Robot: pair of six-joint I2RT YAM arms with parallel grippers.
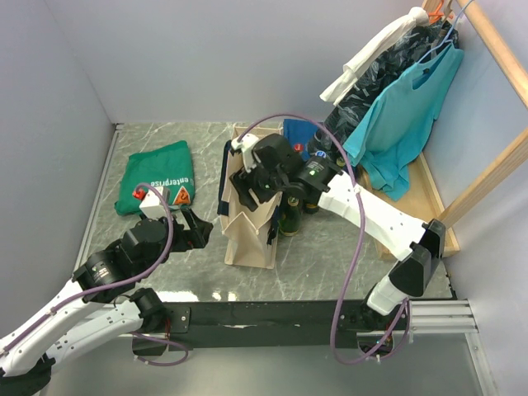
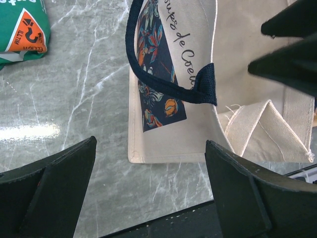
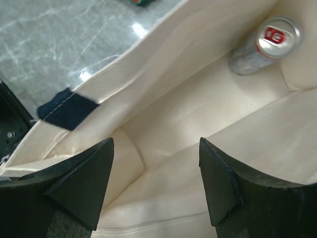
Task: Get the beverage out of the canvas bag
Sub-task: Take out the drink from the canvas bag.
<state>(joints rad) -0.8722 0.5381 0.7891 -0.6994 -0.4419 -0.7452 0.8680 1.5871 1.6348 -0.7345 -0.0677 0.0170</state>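
Right fingers (image 3: 84, 183): apart, with nothing between them.
Right gripper (image 3: 156, 171): at the open top of the Canvas bag, pointing down inside it.
Can (image 3: 265, 44): the drink. It is silver with a red mark on top. It sits down in a far corner inside the bag, well apart from the right fingers.
Left fingers (image 2: 54, 183): wide apart, holding nothing.
Left gripper (image 2: 148, 158): well above the table, just left of the bag, pointing at the bag's side.
Canvas bag (image 1: 252, 231): stands up in the middle of the table. It is cream with a dark blue handle (image 2: 163, 84) and a flower picture on its side.
Bottles (image 1: 289, 221): dark ones, just right of the bag.
Green T-shirt (image 1: 157, 177): folded, far left.
Blue cloth (image 1: 299, 132): right of the bag, far side.
Table (image 1: 346, 272): grey, like marble.
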